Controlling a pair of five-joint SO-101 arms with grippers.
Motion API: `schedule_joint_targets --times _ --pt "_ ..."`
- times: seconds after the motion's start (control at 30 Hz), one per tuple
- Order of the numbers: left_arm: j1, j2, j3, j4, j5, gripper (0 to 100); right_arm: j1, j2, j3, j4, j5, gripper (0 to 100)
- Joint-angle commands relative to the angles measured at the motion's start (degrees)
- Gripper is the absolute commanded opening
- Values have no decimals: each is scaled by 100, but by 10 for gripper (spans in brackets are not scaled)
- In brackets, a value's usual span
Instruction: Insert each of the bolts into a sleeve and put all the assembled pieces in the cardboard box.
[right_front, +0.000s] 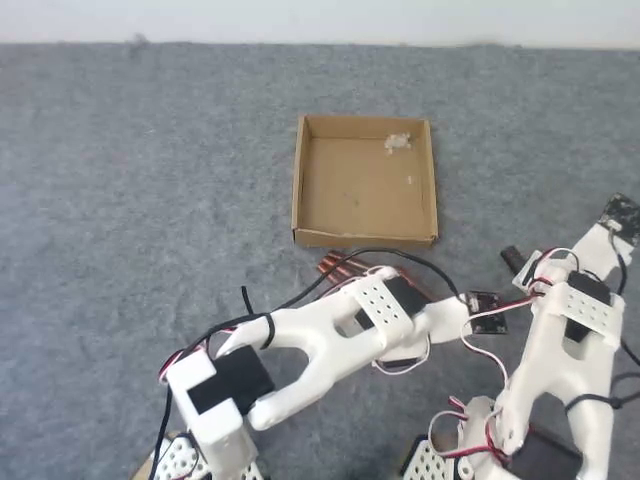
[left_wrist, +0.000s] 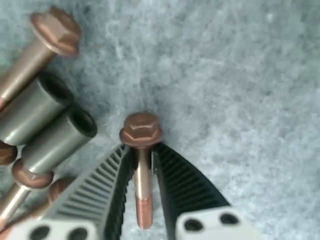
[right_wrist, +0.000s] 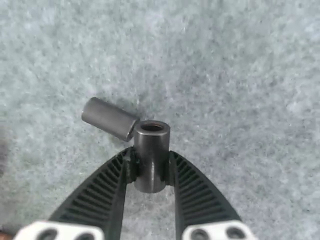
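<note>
Two claws each pinched one part. The left claw (left_wrist: 142, 150) was pressed onto the shank of a copper-coloured hex bolt (left_wrist: 141, 131). Its flanged head stuck out just past the tips, and its threaded end lay back between the ribbed fingers (left_wrist: 100, 185). Off to one side of that claw lay two grey sleeves (left_wrist: 55, 142), side by side and touching, with spare bolts (left_wrist: 54, 31) around them; whether any of these sat inside a sleeve could not be told. The right claw (right_wrist: 150, 156) gripped a dark sleeve (right_wrist: 151, 135) around its middle, open bore beyond the tips. A second sleeve (right_wrist: 108, 119) lay on its side on the grey carpet (right_wrist: 240, 75), just beside the held one's far end. From above, the cardboard box (right_front: 365, 238) sat open beyond both claws, nearer the left one, with a small pale scrap (right_front: 398, 142) in a far corner.
</note>
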Motion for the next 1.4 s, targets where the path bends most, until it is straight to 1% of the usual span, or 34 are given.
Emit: schedule_joint_targets --times 0.0,0.13,0.23,0.43,0.63,0.8,0.87,1.0,1.2,1.37 --pt "-404 -35 -347 -132 281 11 66 -92 -79 -101 -44 6" --pt "-914 -35 -664 -281 747 11 66 -84 -79 -101 -44 6" --pt "-1108 -35 -804 -273 914 11 66 -84 -79 -101 -53 6" --pt "-1099 -35 -831 -281 1116 11 66 -84 -79 -101 -62 6" --pt "-1099 -97 -919 -193 1116 11 66 -75 -79 -110 -62 6" --pt "-1134 -844 -804 62 1116 11 57 -75 -79 -110 -44 6" --pt "-1213 -1240 -549 -97 1134 11 48 -75 -79 -110 -44 6" --pt "-1749 -1934 -101 -659 1653 11 40 -75 -79 -110 -35 6" --pt "-2470 -2664 277 -1099 2057 11 13 -66 -79 -110 -26 6" --pt "-3200 -3103 752 -1802 2453 11 -409 -136 -53 -48 -26 6"
